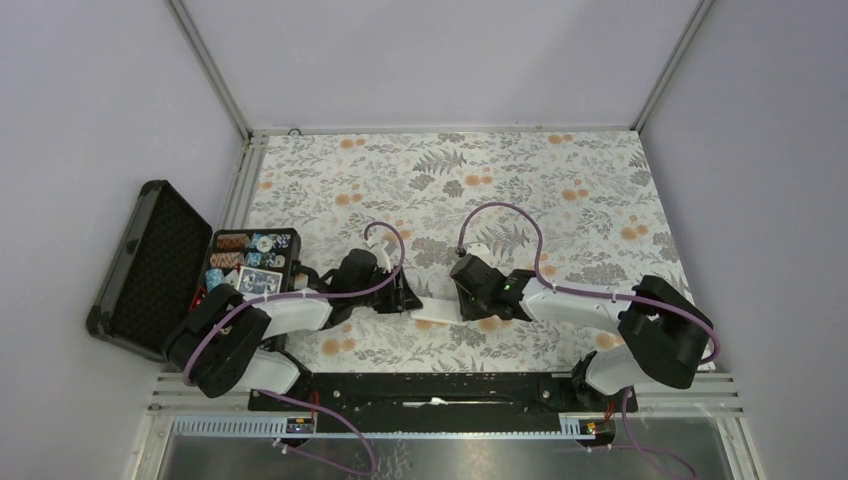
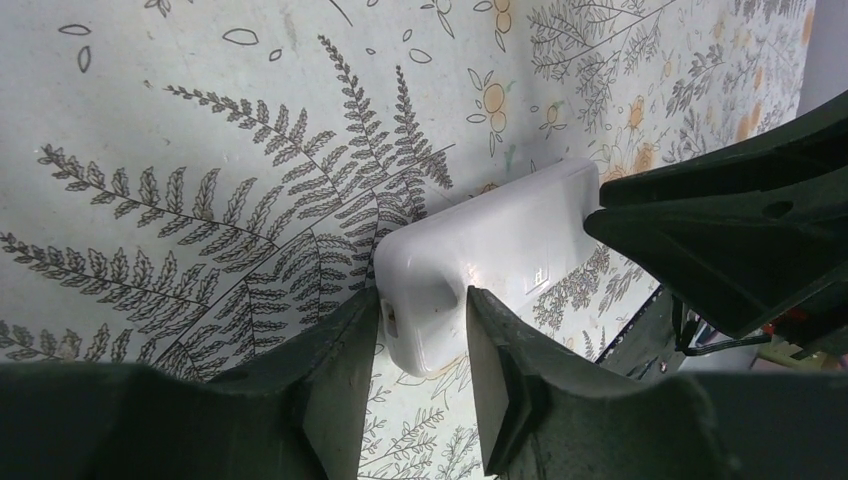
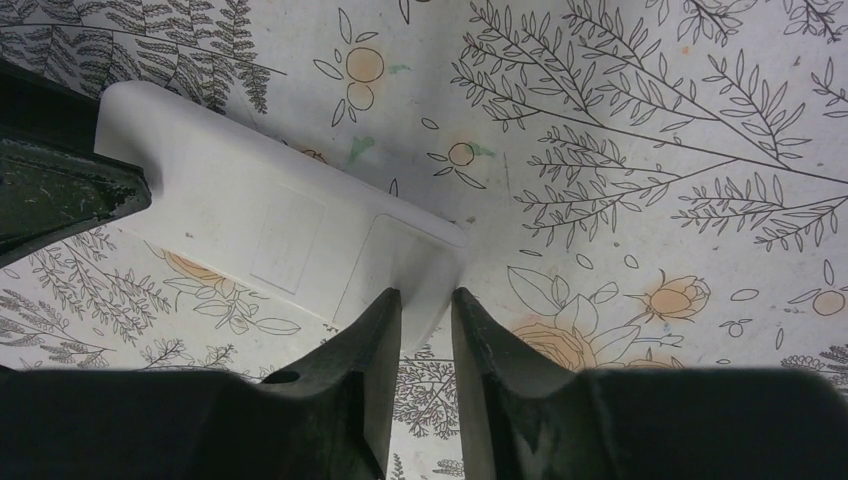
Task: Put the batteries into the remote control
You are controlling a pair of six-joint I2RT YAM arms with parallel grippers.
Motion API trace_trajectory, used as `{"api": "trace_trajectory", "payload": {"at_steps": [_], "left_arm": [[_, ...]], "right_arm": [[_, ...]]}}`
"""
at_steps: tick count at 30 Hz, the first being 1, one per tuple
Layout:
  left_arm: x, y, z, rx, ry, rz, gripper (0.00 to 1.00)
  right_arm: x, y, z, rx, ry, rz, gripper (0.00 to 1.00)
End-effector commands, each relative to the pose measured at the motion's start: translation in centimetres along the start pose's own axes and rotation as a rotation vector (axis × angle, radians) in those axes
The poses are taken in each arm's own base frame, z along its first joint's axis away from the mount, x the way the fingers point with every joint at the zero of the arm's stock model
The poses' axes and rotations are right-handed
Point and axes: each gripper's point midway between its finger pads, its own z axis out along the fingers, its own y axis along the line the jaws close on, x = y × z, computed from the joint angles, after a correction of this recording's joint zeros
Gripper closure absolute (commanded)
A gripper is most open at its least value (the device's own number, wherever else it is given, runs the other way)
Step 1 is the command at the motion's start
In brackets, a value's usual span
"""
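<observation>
Shows a small white rectangular plastic remote control [image 1: 436, 311], plain back up, over the floral-printed table [image 1: 560, 180] near the middle of its near edge. Spans the gap between both arms: black left gripper [image 2: 421, 297] at one short end, black right gripper [image 3: 425, 292] at the other. Has the left fingers [image 2: 335, 380] part-spread, straddling a corner of that end, tips right at its sides. Has the right fingers [image 3: 370, 350] set narrower, a corner of the handset filling their gap. Cannot tell for either whether the pads press the plastic or merely flank it. Places a black open case [image 1: 150, 262] of poker chips [image 1: 245, 250] just beside the table's left edge, well apart from the handset.
</observation>
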Motion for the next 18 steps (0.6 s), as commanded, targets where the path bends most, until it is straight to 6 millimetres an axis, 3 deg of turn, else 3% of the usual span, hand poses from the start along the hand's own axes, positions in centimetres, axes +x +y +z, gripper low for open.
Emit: {"api": "trace_trajectory", "payload": {"at_steps": [1,9,18], "left_arm": [[-0.6,0.3,-0.3,-0.058,-0.017,0.042,0.56],[-2.3,1.4,-1.3,-0.174,-0.085,0.065,0.47],[-3.8,2.4,-3.2,-0.262,-0.182,0.062,0.41]], "right_arm": [[-1.7,0.3,-0.8,0.013,-0.058,-0.079,0.65],[-3.5,0.9,-3.2,-0.054,-0.114,-0.259,0.37],[-3.3,3.0,-4.2,-0.193,-0.06,-0.527,0.11]]}}
